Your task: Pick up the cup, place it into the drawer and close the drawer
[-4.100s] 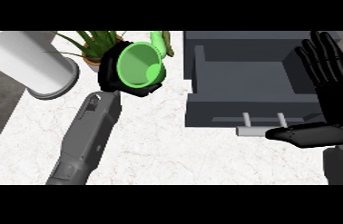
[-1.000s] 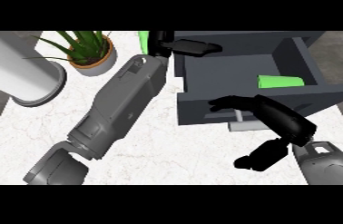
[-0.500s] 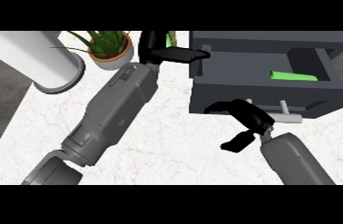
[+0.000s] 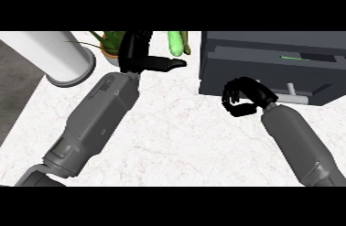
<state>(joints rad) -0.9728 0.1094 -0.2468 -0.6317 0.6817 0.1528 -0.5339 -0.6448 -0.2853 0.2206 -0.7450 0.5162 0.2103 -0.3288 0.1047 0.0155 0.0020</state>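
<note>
Your left hand [image 4: 143, 56] reaches far forward on a long, stretched forearm, fingers straight and thumb out to the side. Your right hand [image 4: 245, 98] sits with fingers curled inward, holding nothing.

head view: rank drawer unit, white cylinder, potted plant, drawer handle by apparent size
1. drawer unit, largest, though cut off at the right edge.
2. white cylinder, partly cropped at the top.
3. potted plant, half hidden behind the left hand.
4. drawer handle, clearly smallest.

Two grey, boxy, panelled forearms, each ending in a glossy black hand: left hand [image 4: 143, 56], right hand [image 4: 245, 98].
</note>
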